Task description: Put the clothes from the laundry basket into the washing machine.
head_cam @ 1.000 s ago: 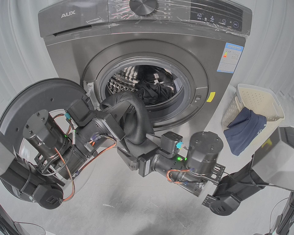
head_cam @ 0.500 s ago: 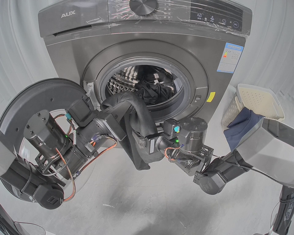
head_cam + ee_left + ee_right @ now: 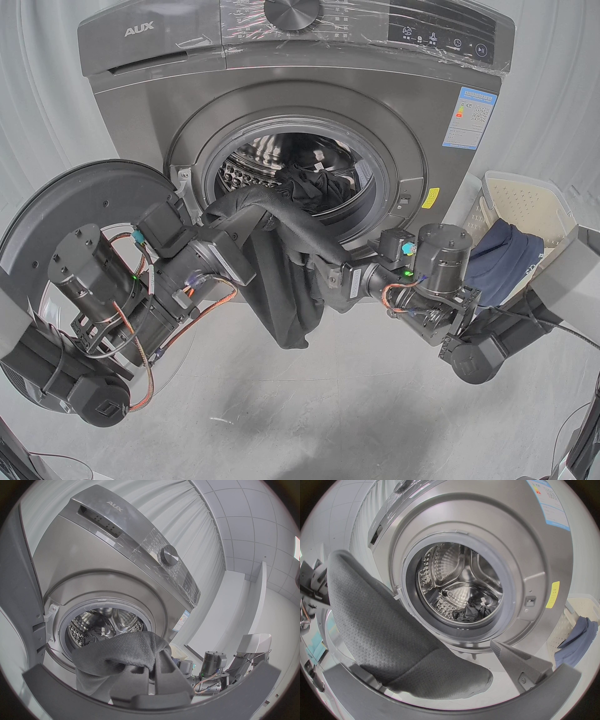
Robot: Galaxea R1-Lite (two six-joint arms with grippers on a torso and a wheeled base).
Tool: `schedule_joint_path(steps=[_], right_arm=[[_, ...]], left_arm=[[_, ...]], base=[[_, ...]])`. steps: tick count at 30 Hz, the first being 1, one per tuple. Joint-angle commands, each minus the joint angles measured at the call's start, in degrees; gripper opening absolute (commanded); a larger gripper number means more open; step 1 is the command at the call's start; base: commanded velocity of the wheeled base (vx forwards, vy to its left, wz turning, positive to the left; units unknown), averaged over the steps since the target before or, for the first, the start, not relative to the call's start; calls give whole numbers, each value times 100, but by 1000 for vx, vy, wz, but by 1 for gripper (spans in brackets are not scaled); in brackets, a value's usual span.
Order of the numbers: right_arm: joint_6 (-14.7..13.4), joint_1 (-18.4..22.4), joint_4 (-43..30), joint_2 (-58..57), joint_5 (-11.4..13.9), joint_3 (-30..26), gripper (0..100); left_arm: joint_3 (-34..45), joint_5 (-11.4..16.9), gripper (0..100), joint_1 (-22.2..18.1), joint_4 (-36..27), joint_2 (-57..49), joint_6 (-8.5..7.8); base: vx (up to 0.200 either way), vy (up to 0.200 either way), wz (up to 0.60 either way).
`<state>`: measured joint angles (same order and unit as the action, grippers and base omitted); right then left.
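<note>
Item 1: washing machine (image 3: 156, 119). It is standing in front of you with its round door (image 3: 81, 194) swinging wide open on your left side. The drum (image 3: 262, 153) is lying open to you.

Item 2: black garment (image 3: 281, 300). It is hanging outside the drum, just below the lower rim of the opening, stretching between your two grippers. Its loose end is drooping toward the floor (image 3: 300, 406).

Item 3: left gripper (image 3: 152, 667). It is clamping the black garment at the lower left of the opening, with the fabric bunching over its fingers.

Item 4: right gripper (image 3: 330, 278). It is sitting at the garment's other end, below the right of the opening. Its jaws are standing apart: the cloth is draping over one side, while the other finger (image 3: 515, 664) is showing bare, clear of the cloth.

Item 5: black clothes (image 3: 312, 184). They are lying inside the drum.

Item 6: laundry basket (image 3: 531, 200). It is standing on your right, beside the machine, with a navy garment (image 3: 500, 269) hanging over its near wall.
</note>
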<state>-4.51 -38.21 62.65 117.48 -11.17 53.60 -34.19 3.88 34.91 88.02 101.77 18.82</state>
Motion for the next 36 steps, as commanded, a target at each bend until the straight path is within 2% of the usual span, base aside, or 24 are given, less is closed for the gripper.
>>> schedule_joint_path(steps=[1, 11, 14, 21, 26, 29, 36], right_arm=[[12, 120, 2, -252, 9, -69, 100], [38, 375, 2, -366, 88, -87, 100], [82, 375, -7, -384, 123, -78, 100], [108, 402, -7, -375, 123, -87, 100], [214, 718, 11, -463, 220, -236, 100], [223, 736, 72, -463, 255, -280, 100], [231, 709, 90, -428, 247, 1, 100]], left_arm=[[1, -1, 0, -2, -4, -25, -1], [9, -10, 0, -2, -4, -43, -28], [9, -10, 0, -2, -4, -43, -89], [9, -10, 0, -28, -13, -69, -89], [1, -10, 0, -81, -13, -69, -89], [9, -1, 0, -64, -13, -69, -89], [62, -1, 0, -64, -13, -69, -98]], base=[[0, 0, 0], [0, 0, 0], [0, 0, 0], [0, 0, 0], [0, 0, 0], [0, 0, 0], [0, 0, 0]])
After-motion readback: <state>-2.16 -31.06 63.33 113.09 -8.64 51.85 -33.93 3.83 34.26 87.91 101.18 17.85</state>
